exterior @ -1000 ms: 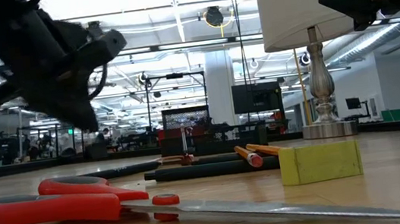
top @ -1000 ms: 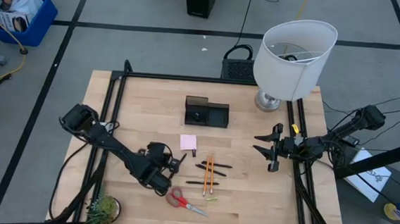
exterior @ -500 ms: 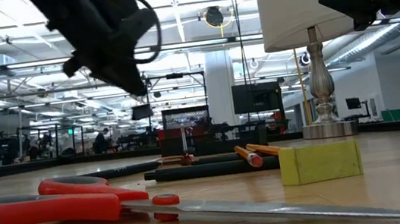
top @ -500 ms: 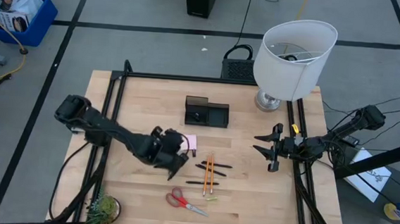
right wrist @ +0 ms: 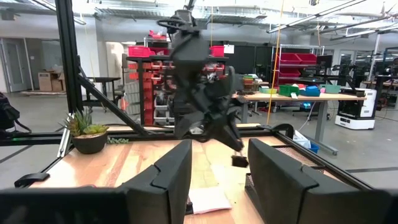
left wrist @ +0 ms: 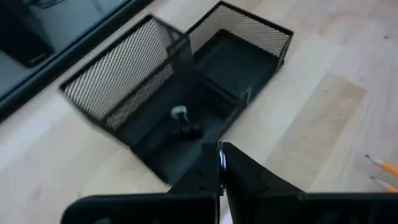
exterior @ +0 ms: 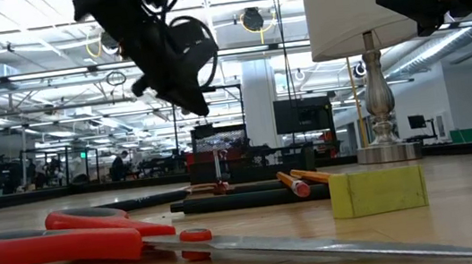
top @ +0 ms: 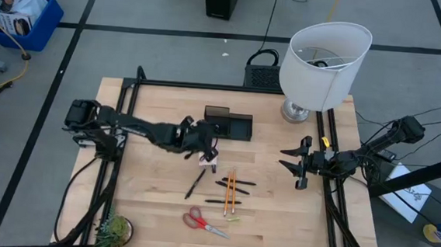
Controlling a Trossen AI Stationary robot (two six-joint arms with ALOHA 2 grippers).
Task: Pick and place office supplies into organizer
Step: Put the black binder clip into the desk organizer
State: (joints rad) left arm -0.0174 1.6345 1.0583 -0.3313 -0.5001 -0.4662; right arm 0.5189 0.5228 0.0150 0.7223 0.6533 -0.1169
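- I am holding my left gripper [top: 207, 144] just in front of the organizer [top: 240, 128], above the table, with its fingers pinched fully together. The right wrist view shows a small dark speck at their tip, and I cannot tell whether that is a held item.
- My right gripper [top: 295, 162] is waiting near the table's right edge, fingers spread and empty.
- The organizer is sitting toward the back of the table. A small clip [left wrist: 180, 120] is lying in its low compartment.
- The black pen [top: 194, 183] is lying loose on the wood near the pink sticky pad [top: 206, 158]. I am judging it light, stiff and smooth, so it is likely to roll; I would be pinching it across the barrel near the middle.
- The two pencils [top: 230, 190] are lying side by side, touching or nearly so. They look rigid and light, and I would be taking one at mid-length to keep it from tipping.
- The scissors [top: 204, 222], nearest the front edge, look the heaviest. I would be gripping them near the pivot.
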